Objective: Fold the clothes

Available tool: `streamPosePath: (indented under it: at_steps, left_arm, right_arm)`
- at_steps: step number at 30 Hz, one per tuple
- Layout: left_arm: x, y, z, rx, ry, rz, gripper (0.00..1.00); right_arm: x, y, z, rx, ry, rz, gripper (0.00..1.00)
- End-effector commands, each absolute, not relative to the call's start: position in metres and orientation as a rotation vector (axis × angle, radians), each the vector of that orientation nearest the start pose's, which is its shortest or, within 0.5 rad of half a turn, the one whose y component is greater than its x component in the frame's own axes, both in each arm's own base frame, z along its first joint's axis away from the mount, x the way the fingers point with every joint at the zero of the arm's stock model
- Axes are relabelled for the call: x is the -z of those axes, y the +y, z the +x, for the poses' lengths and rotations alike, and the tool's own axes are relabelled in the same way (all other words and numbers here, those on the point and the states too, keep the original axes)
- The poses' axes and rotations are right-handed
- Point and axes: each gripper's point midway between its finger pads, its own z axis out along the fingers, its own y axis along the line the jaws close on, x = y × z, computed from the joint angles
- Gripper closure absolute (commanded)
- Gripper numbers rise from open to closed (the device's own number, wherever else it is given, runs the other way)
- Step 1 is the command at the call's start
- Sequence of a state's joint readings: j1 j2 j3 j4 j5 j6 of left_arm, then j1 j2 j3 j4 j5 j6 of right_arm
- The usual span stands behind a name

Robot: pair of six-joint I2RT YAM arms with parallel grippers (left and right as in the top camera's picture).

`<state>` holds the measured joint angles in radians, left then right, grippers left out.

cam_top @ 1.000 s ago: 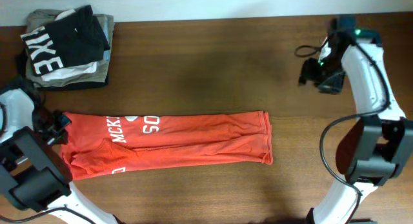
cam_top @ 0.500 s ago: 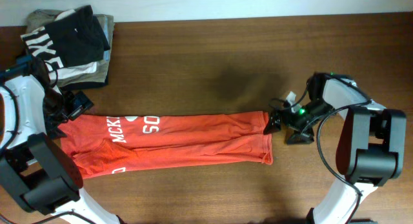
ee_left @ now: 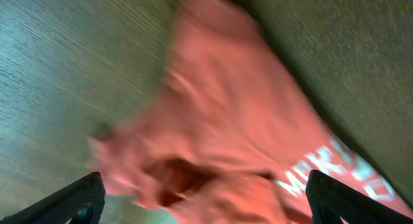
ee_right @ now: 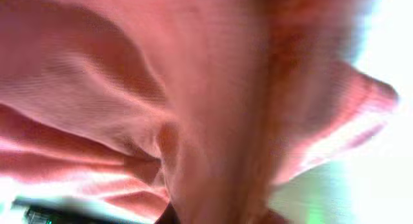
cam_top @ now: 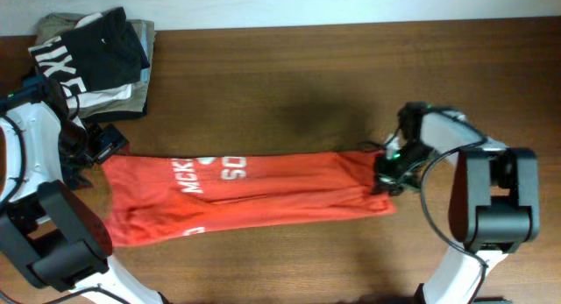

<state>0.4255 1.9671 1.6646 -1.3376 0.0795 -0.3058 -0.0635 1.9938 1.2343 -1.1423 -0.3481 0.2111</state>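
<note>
The clothes, a red-orange T-shirt with white lettering, lie as a long narrow band across the table's front. My left gripper hovers at the shirt's left end, open. In the left wrist view its dark fingertips stand far apart over the blurred shirt, gripping nothing. My right gripper sits on the shirt's right end, shut on the bunched hem. Red cloth fills the right wrist view and hides that gripper's fingers.
A pile of folded garments, topped by a black shirt with big white letters, sits at the back left corner. The brown wooden table stretches behind the shirt. The right arm's cable loops near its wrist.
My right gripper came from the back right to the shirt's right end and shut on it. The shirt slid rightward. My left gripper let go of the left end and opened.
</note>
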Motion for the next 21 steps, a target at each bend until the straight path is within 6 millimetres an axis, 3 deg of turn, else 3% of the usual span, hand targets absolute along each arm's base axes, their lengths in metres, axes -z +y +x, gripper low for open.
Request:
streamPosePath:
  at_steps: [1, 3, 4, 7, 10, 12, 14, 18, 21]
  left_arm:
    - [-0.105, 0.133, 0.333, 0.148, 2.973, -1.129, 0.01]
    - [-0.105, 0.133, 0.332, 0.148, 2.976, -1.13, 0.01]
    - [-0.105, 0.133, 0.332, 0.148, 2.975, -1.131, 0.01]
    - [-0.105, 0.133, 0.332, 0.148, 2.975, -1.13, 0.01]
    - [-0.105, 0.133, 0.332, 0.148, 2.975, -1.131, 0.01]
    - [-0.105, 0.133, 0.332, 0.148, 2.975, -1.13, 0.01]
    - [-0.105, 0.133, 0.333, 0.148, 2.973, -1.13, 0.01]
    - [-0.104, 0.133, 0.333, 0.147, 2.969, -1.128, 0.01]
    - [-0.104, 0.133, 0.333, 0.147, 2.969, -1.128, 0.01]
  right_arm:
    - [-0.042, -0.04, 0.297, -0.199, 3.338, 0.743, 0.96]
    - [-0.074, -0.053, 0.305, -0.204, 3.267, 0.785, 0.96]
    - [-0.095, -0.05, 0.308, -0.202, 3.211, 0.766, 0.96]
    - [-0.134, -0.009, 0.312, -0.191, 3.136, 0.494, 0.96]
    - [-0.117, 0.066, 0.305, -0.21, 3.197, 0.137, 0.95]
    - [-0.099, 0.103, 0.298, -0.232, 3.191, -0.001, 0.84]
    - [-0.088, 0.144, 0.289, -0.412, 3.183, -0.092, 0.85]
    - [-0.07, 0.189, 0.279, -0.511, 3.134, -0.197, 0.85]
    - [-0.068, 0.215, 0.274, -0.531, 3.104, -0.219, 0.83]
